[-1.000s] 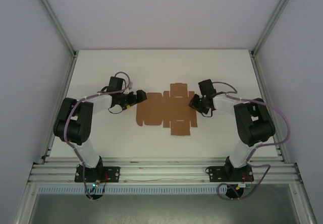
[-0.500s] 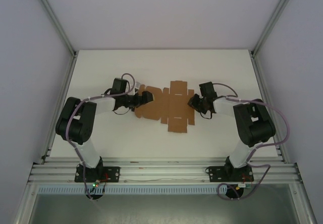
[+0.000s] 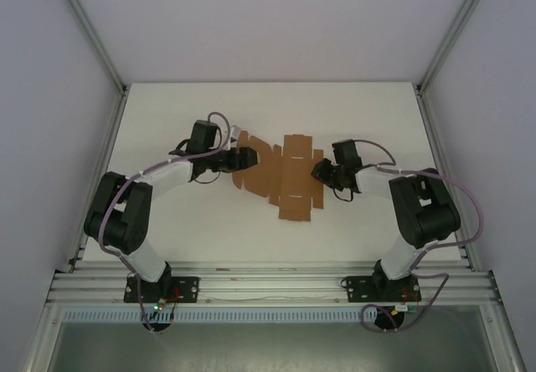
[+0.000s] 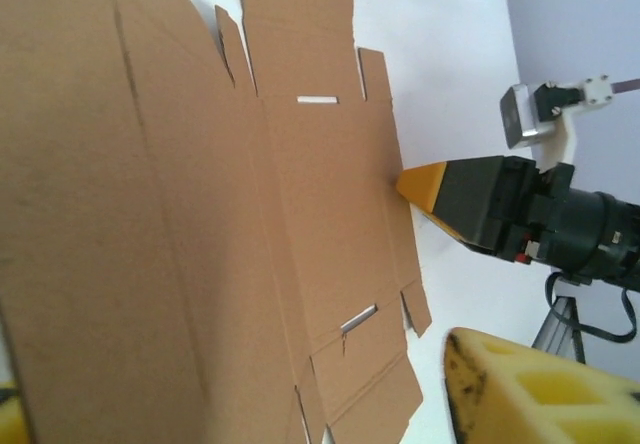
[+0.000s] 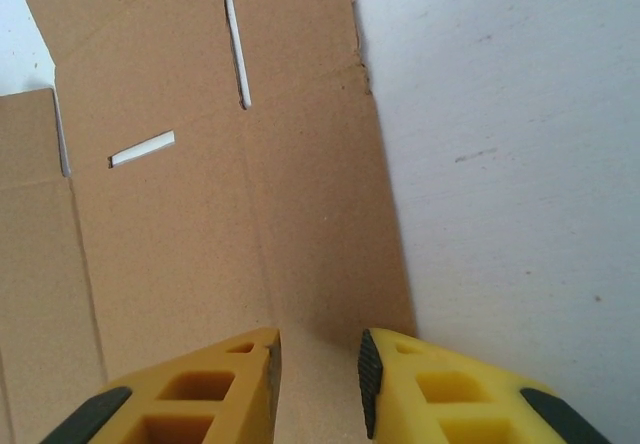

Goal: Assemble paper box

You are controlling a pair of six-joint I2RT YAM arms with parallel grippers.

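Observation:
The paper box (image 3: pixel 289 179) is a flat brown cardboard cut-out lying mid-table, with its left panel tilted up. My left gripper (image 3: pixel 243 157) is at that raised left panel. In the left wrist view the cardboard (image 4: pixel 200 214) looms close between widely spaced yellow fingers (image 4: pixel 530 394), and a gap of white table shows beside the right one. My right gripper (image 3: pixel 321 172) rests its tips on the box's right edge. There its jaws (image 5: pixel 318 359) stand slightly apart over the cardboard (image 5: pixel 220 224) with nothing between them. Its yellow tip (image 4: pixel 412 182) also touches the far edge in the left wrist view.
The white table (image 3: pixel 377 121) is bounded by aluminium frame rails (image 3: pixel 435 137) left and right and a rail along the near edge. Both arm bases sit at that near edge.
My left gripper has moved right and further back onto the box's left side, tilting that panel up, and its jaws have narrowed. The right gripper has stayed at the right edge.

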